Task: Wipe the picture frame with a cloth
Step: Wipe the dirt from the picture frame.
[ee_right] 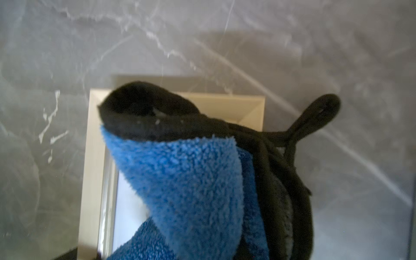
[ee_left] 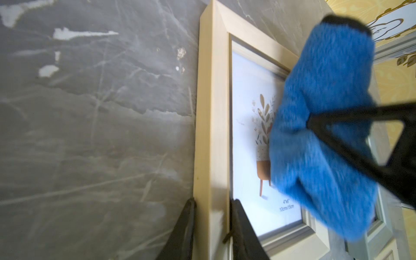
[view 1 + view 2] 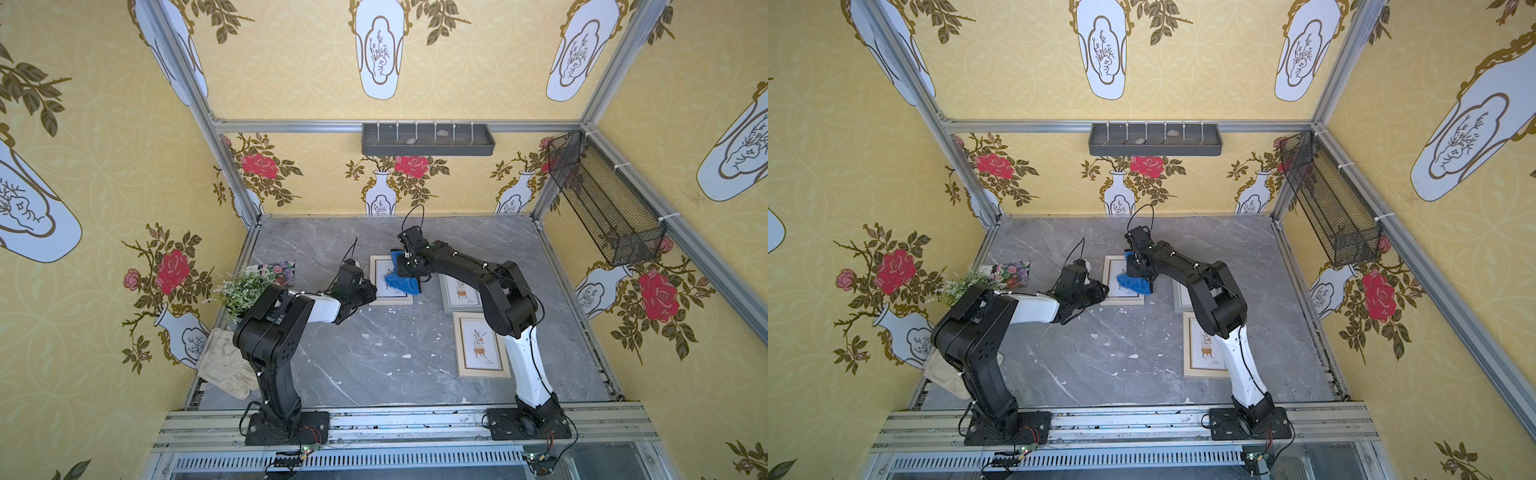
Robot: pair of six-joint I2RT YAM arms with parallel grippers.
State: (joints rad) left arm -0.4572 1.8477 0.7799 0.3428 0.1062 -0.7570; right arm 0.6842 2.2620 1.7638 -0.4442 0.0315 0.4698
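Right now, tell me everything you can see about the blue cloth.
The cloth is plush, bright-blue microfibre with black edge trim and a small black loop. It is bunched and folded, not spread flat, pinched in the right gripper, and hangs over the glass of the light wooden picture frame lying on the grey marbled table. Whether it presses on the glass is unclear.

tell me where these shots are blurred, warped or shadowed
Right wrist view: the cloth is soft, with a dim shadow across the table beyond. Left wrist view: cloth smeared, picture frame crisper. Both top views: sharp, evenly lit, walls splayed by the wide lens.
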